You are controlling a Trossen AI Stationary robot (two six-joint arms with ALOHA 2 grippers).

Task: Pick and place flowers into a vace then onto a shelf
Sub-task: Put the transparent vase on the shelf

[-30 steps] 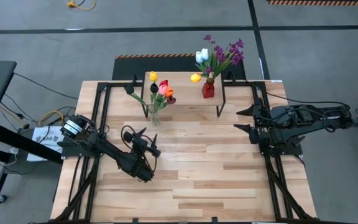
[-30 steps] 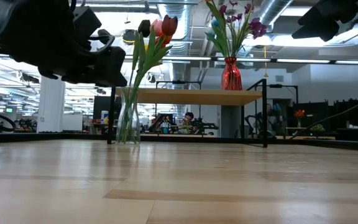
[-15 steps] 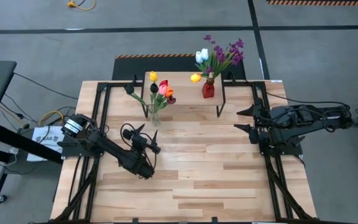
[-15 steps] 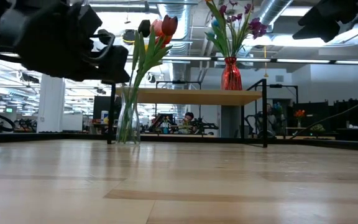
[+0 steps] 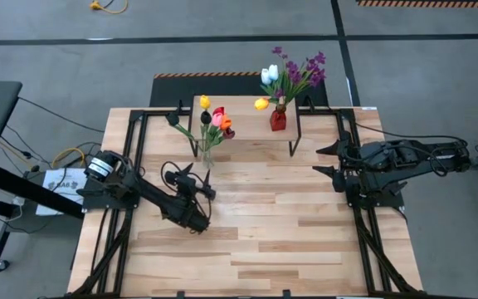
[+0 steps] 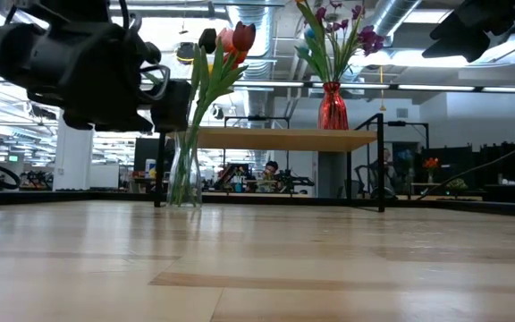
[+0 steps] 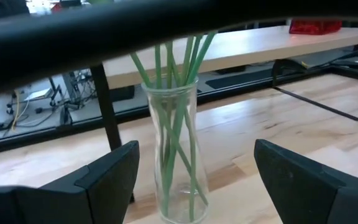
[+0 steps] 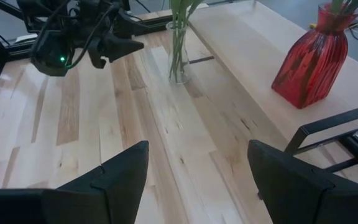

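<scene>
Although the left wrist view cuts the flower heads off behind a dark bar, the green stems show inside the clear glass vase (image 7: 178, 155), framed by the left gripper (image 5: 191, 184), whose fingers stand wide apart and empty just short of it. The vase stands on the table (image 5: 264, 241) at the shelf's (image 5: 243, 104) front edge. Farther back, the red vase (image 5: 278, 120) of flowers (image 5: 293, 73) sits on the shelf. The right gripper (image 5: 329, 162) waits open at the table's right side.

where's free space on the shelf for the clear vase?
The shelf is bare from its left end to the red vase at its right. Crowded in front of its left leg: the clear vase stands on the table, left gripper open beside it.
</scene>
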